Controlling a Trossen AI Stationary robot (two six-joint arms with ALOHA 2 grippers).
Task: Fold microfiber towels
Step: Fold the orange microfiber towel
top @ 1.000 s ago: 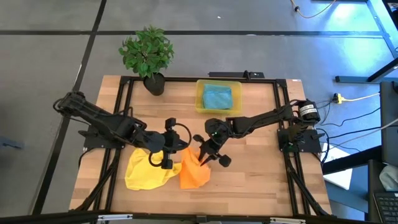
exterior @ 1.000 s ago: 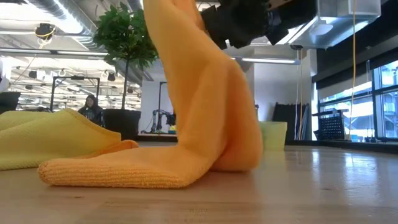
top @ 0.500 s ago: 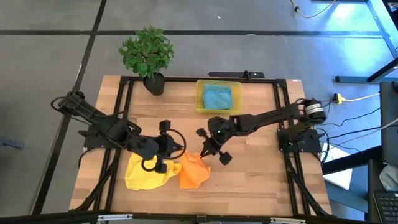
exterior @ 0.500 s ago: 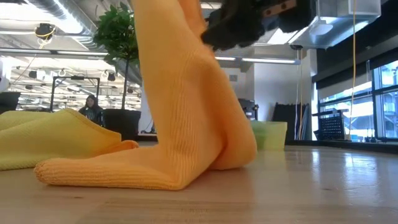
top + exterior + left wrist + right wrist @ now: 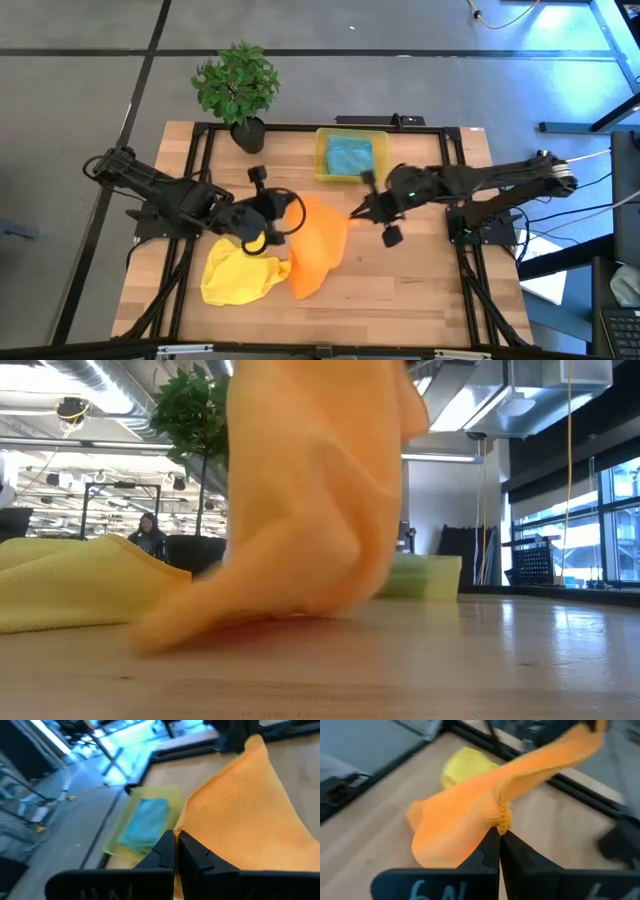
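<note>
One orange towel point(image 5: 318, 247), hanging slack.

A: Is it bright?
B: Yes. In the high view the table point(image 5: 400, 280) is evenly lit, with only soft little shadows under the arms. At about 2 o'clock the floor shines pale blue.
A: And down low?
B: Long ceiling lights glow at 10 o'clock, and windows shine at 3 o'clock. The orange towel point(image 5: 310, 490) is smeared with blur.
A: The wrist views?
B: Both are fuzzy, mostly far back.
</note>
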